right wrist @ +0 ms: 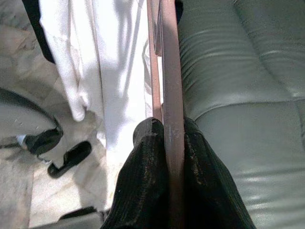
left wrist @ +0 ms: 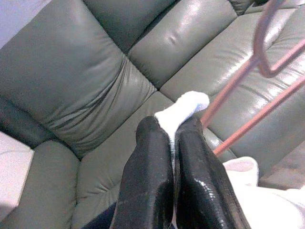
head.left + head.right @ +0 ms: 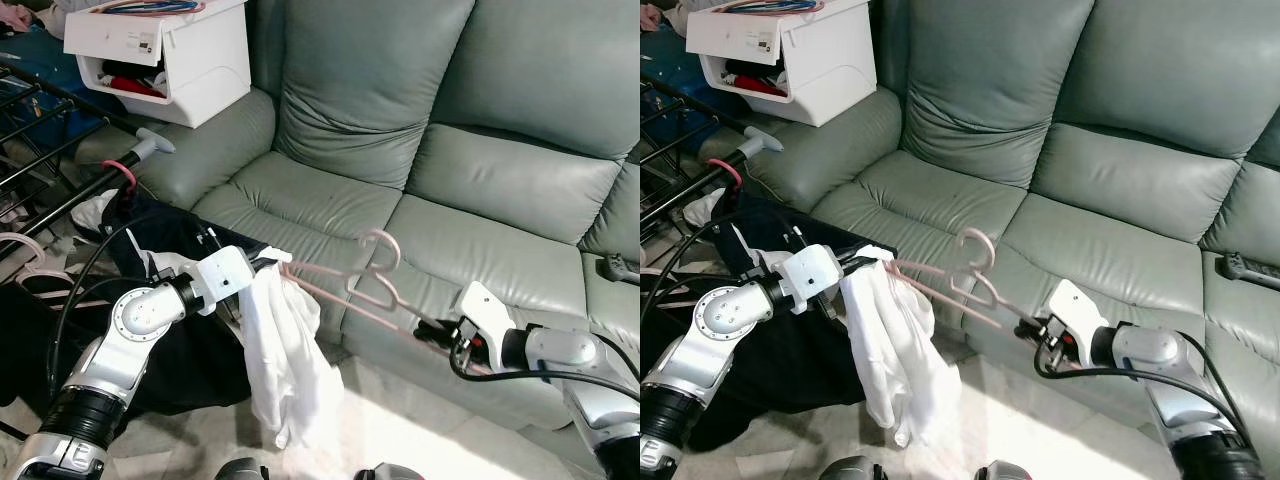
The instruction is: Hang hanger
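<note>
Right hand [image 3: 1025,325] clamped around pink hanger's [image 3: 950,282] end

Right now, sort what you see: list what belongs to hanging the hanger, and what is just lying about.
Job in hand:
hanger, held by the right end effector
white garment, pinched by the left end effector
rack

Lying about:
sofa
white box
dark clothes

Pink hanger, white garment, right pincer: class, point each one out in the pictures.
pink hanger [image 3: 385,252]: left eye view, on its hook.
white garment [image 3: 285,350]: left eye view, on the hanging cloth's middle.
right pincer [image 1: 164,136]: right wrist view, between fingertips clamping the hanger.
</note>
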You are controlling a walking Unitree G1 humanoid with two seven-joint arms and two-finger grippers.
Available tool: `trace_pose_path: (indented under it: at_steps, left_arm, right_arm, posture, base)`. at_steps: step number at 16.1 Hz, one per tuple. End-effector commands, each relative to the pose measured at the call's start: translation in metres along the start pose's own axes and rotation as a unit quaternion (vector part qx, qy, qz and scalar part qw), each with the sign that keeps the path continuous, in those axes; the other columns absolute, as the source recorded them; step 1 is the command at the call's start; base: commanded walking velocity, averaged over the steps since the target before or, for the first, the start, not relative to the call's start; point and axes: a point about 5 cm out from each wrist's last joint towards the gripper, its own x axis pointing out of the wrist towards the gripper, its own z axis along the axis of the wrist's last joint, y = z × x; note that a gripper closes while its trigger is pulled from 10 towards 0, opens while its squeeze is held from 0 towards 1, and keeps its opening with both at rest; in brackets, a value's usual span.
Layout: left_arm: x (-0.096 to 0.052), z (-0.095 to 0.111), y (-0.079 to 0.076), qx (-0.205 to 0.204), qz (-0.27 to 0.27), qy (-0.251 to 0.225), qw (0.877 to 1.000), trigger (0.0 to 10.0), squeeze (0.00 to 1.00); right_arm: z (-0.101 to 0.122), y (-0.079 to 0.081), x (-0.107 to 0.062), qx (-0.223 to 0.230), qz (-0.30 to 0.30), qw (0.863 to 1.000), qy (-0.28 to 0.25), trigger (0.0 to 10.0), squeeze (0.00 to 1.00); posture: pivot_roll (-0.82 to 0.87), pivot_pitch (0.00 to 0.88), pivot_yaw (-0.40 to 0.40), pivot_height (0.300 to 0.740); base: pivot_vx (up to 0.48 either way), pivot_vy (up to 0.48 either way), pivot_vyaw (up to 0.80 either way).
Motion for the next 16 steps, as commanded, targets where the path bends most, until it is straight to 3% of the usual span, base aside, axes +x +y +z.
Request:
trace_pose_path:
  at_steps: [1,5,6,8,11,13,15,16]
  left_arm:
    - [0.001,0.014,0.003,0.031,-0.014,-0.027,0.999,10.0,0.00]
    - [0.010,0.049,-0.009,0.061,-0.053,-0.100,0.992,10.0,0.00]
    - [0.012,0.061,-0.023,0.053,-0.088,-0.128,0.986,10.0,0.00]
    - [0.011,0.059,-0.027,0.047,-0.101,-0.125,0.986,10.0,0.00]
    - [0.010,0.054,-0.020,0.040,-0.088,-0.111,0.989,10.0,0.00]
    - [0.011,0.058,-0.020,0.036,-0.087,-0.116,0.989,10.0,0.00]
    - [0.013,0.063,-0.024,0.032,-0.092,-0.124,0.987,10.0,0.00]
    - [0.017,0.068,-0.028,0.011,-0.095,-0.134,0.986,10.0,0.00]
  right_arm:
    - [0.010,-0.010,-0.003,-0.010,-0.025,0.999,-0.022,10.0,0.00]
    - [-0.005,-0.020,0.000,0.069,-0.060,0.996,-0.019,10.0,0.00]
    - [-0.012,-0.028,0.001,0.113,-0.101,0.988,-0.018,10.0,0.00]
    - [-0.014,-0.034,0.001,0.127,-0.127,0.984,-0.018,10.0,0.00]
    - [-0.023,-0.042,0.000,0.158,-0.174,0.972,0.000,10.0,0.00]
    - [-0.029,-0.051,0.001,0.233,-0.220,0.947,-0.008,10.0,0.00]
    - [-0.021,-0.064,0.002,0.311,-0.273,0.908,-0.064,10.0,0.00]
    - [0.000,-0.078,0.003,0.393,-0.307,0.851,-0.164,10.0,0.00]
  posture:
    - [-0.02,0.000,0.027,0.740]
    - [-0.01,0.000,0.023,0.740]
    - [-0.01,0.000,0.024,0.740]
    - [-0.01,0.000,0.025,0.740]
    - [-0.01,0.000,0.025,0.740]
    - [-0.01,0.000,0.024,0.740]
    - [-0.01,0.000,0.024,0.740]
    - [-0.01,0.000,0.020,0.740]
  base:
    - [0.000,0.000,0.00]
    - [0.000,0.000,0.00]
    - [0.000,0.000,0.00]
    - [0.000,0.000,0.00]
    - [0.000,0.000,0.00]
    - [0.000,0.000,0.00]
    - [0.000,0.000,0.00]
    - [0.000,0.000,0.00]
